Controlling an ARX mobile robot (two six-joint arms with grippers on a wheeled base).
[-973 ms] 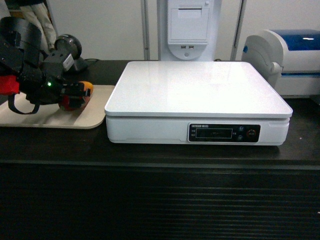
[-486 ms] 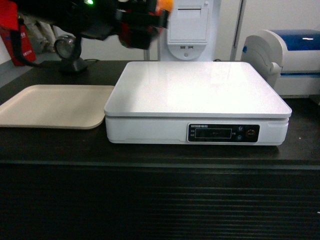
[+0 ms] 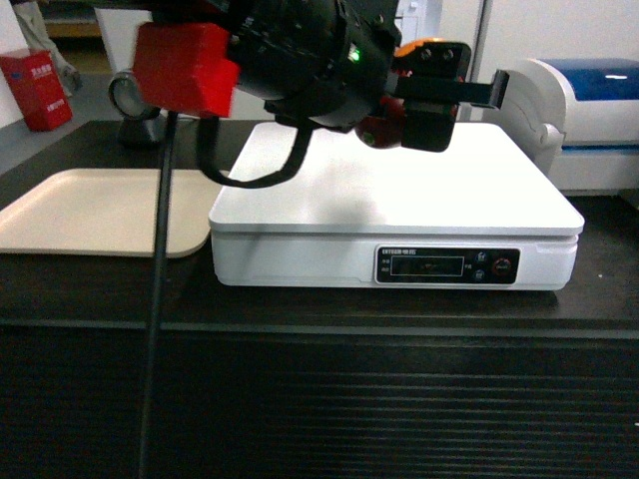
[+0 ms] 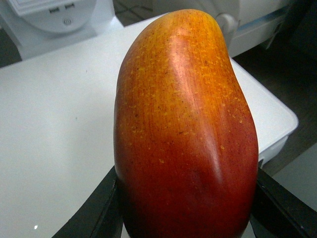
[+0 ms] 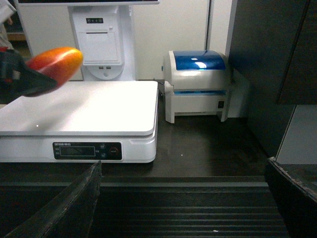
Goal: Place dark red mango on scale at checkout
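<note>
mango in the air over the scale, set-down not yet made

- step in hand: the carry. the left jaws (image 3: 431, 92) hold the dark red mango (image 4: 185, 134) above the white top of the scale (image 3: 399, 190), not touching it. a faint shadow lies on the platform under the arm.
- grip: in the left wrist view the black fingers (image 4: 94, 213) press the fruit's lower red end from both sides, jaws spread only as wide as the mango. the orange-yellow end points away from the jaws, toward the far edge of the platform.
- in the head view the fruit is mostly hidden behind the jaws; only a bit of red shows. the right wrist view gives it plainly, out past the jaws and over the scale's far left part.
- right jaws (image 5: 183, 198): low at the desk's front edge, well apart from the scale, standing wide open with nothing between them.
- off to the left of the left jaws: beige tray (image 3: 100, 210) on the desk beside the scale. ahead of them: white-and-blue printer (image 3: 579, 110).
- next move, as i judge it: bring the jaws straight down until the mango's underside rests on the platform, nearer the middle than the edge, then open. it is oval and glossy, so it may roll if let go from height or on its narrow end; lay it on its long side.
</note>
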